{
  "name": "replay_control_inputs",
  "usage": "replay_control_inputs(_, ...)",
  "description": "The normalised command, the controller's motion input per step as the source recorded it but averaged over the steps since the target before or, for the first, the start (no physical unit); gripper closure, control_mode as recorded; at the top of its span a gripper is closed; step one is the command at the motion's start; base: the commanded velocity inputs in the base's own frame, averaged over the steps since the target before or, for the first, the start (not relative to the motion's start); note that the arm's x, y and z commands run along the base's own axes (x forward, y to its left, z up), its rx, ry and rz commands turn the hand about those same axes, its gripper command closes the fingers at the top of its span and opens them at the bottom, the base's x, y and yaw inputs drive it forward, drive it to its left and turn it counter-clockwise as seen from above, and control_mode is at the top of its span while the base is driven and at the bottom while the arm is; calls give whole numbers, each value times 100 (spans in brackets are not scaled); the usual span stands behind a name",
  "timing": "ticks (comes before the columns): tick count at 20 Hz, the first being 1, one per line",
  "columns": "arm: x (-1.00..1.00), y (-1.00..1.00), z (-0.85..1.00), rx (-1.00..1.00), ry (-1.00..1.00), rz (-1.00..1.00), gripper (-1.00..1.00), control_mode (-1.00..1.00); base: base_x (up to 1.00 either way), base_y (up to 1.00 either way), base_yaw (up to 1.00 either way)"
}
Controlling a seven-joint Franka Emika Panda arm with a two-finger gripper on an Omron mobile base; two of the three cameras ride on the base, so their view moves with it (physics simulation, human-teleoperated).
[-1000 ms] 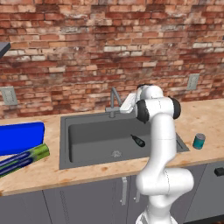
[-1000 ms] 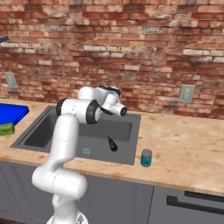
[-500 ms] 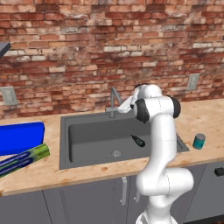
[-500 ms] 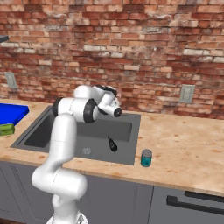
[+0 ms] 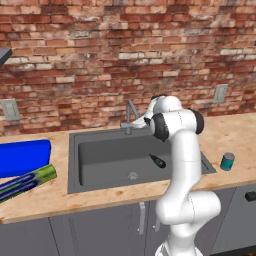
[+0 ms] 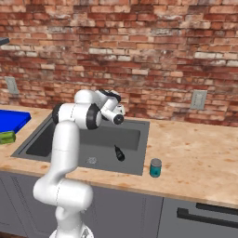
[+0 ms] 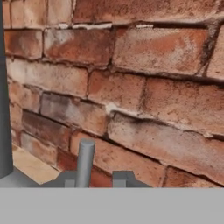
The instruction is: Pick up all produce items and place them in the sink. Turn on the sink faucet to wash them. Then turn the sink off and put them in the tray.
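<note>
While the arm reaches toward the back wall, the gripper [image 7: 94,183] sits at the faucet [image 5: 131,116]; in the hand view its two tips rise close together, with a thin grey rod [image 7: 84,162] (part of the faucet) at the left tip, brick [image 7: 131,87] close behind. Whether the tips pinch the rod or only stand beside it, I cannot tell. The dark produce [image 5: 157,161] lies on the sink [image 5: 100,165] floor, right of the drain [image 5: 133,175]. The blue tray [image 5: 22,157] rests on the tabletop [image 5: 235,140] left of the sink, a striped box [image 5: 27,181] just in front of it. A teal can [image 5: 227,161] stands right of the sink.
</note>
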Motion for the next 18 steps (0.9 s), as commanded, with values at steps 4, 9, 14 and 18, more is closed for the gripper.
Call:
replay_control_inputs(4,23,-40,0,8,4,0,100,-100,0,0,0)
replay_control_inputs(9,26,-53,-11,9,11,0,100,-100,0,0,0)
replay_control_inputs(14,21,-61,-26,9,12,0,100,-100,0,0,0)
replay_control_inputs(18,9,-65,-37,7,8,0,100,-100,0,0,0)
